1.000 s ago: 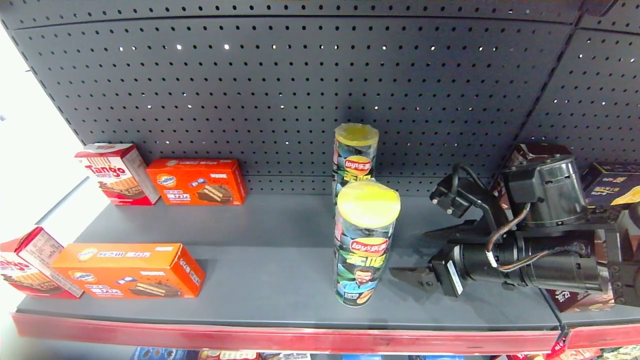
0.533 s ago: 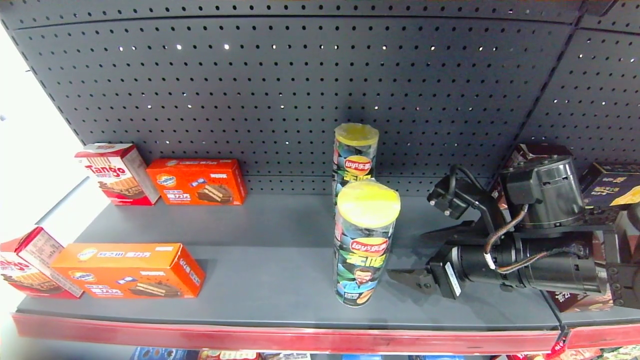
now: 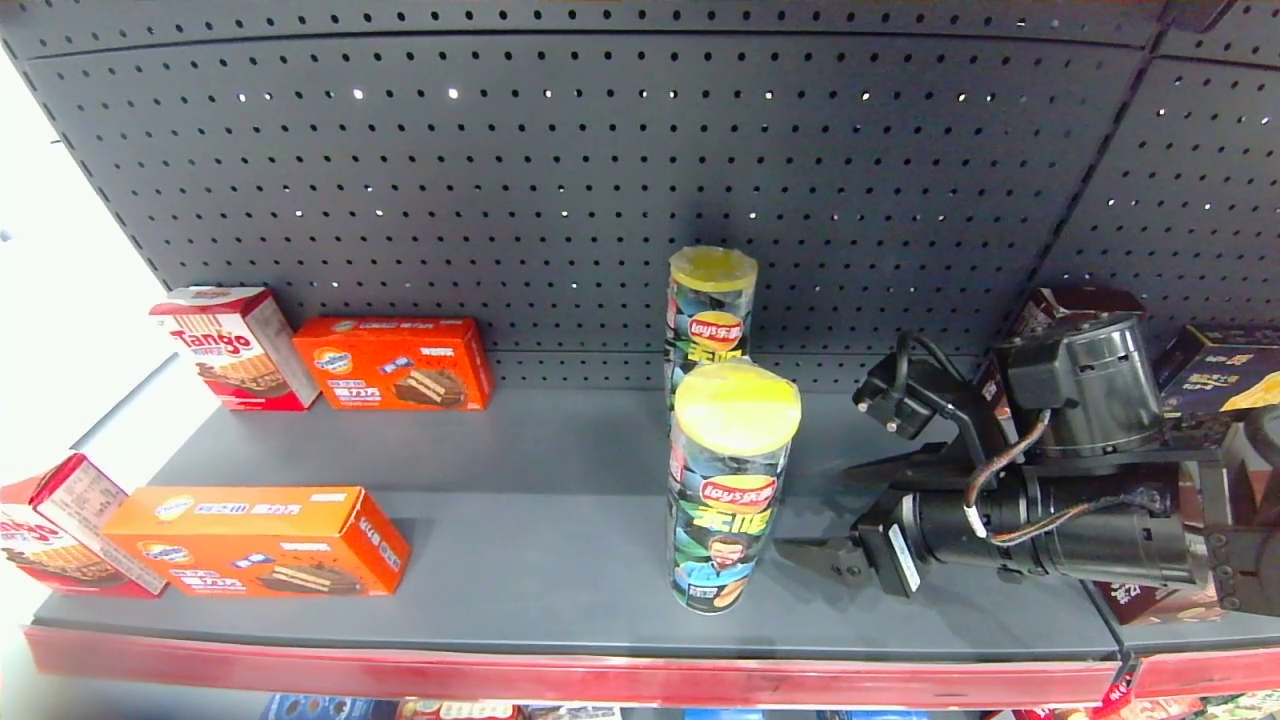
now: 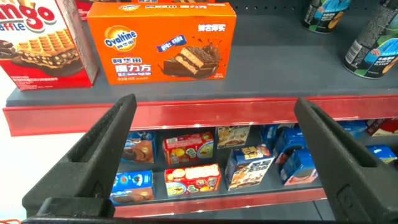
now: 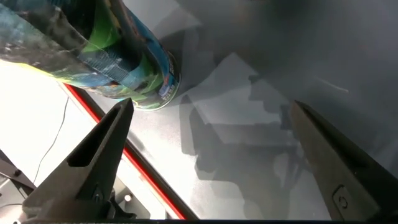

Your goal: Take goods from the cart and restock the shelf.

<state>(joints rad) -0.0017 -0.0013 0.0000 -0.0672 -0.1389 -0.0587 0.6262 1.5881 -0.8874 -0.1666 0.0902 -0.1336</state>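
Front chip can, tall cylinder with a yellow lid and dark printed wrap, stands upright on the grey metal shelf, near the front edge, about mid-width. A second matching yellow-lidded can stands straight behind it, close to the dark pegboard back panel.

My right gripper sits just right of the front can, low over the shelf, with its jaws spread wide and nothing between them; there is a gap to the can. My read is that the placing step is done and the release is complete. Next I need to pull the right arm back off the shelf without sweeping a finger into the can, which is tall and tips easily, then go to the cart for the next item.

My left gripper is wide and empty too. It hangs in front of the red shelf-edge strip on the left.

On the near left there is a flat orange wafer box and a red-and-white wafer box beside it. On the far left there is another red-and-white box next to an orange box. Dark boxes crowd the right side behind the arm, so I have little room that way.
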